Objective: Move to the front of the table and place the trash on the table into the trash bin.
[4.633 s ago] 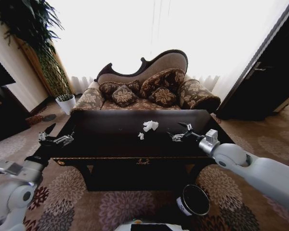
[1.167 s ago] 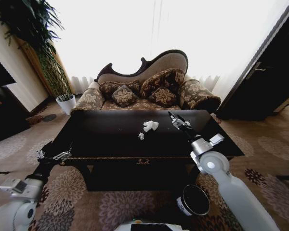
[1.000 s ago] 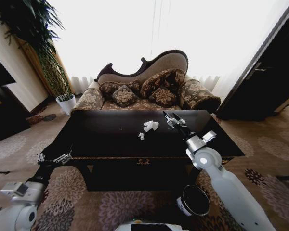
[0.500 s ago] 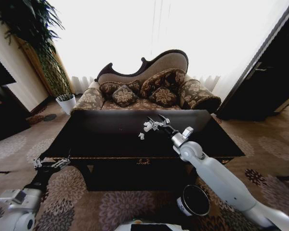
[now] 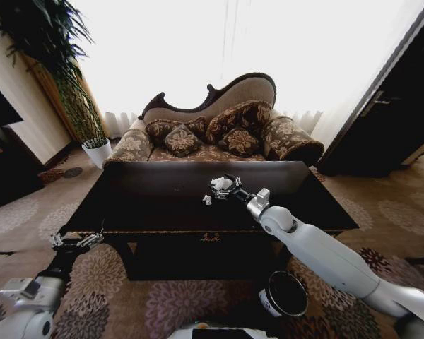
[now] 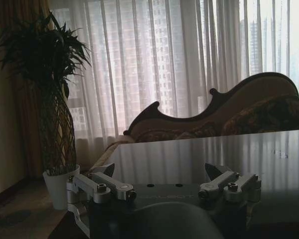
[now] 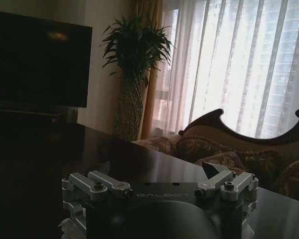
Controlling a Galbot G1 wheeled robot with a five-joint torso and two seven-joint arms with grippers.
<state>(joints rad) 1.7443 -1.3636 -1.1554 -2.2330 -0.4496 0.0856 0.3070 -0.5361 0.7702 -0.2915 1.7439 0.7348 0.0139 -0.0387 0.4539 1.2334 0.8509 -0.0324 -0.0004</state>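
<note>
Right gripper (image 5: 222,189), jaws spread open, reaches over the desk (image 5: 162,205) at the white paper wad (image 5: 221,183); left gripper (image 5: 76,241), jaws also open, hangs by the desk's front left corner

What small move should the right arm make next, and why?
Probably lower the right tool a little and shut it on the paper wad. It hangs open right at the wad on the table, with a small white scrap beside it. The left tool is parked off the table's front left corner.

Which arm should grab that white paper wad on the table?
Right. The right gripper is open at the white paper wad mid-table; the left gripper hangs low off the table's front left corner.
</note>
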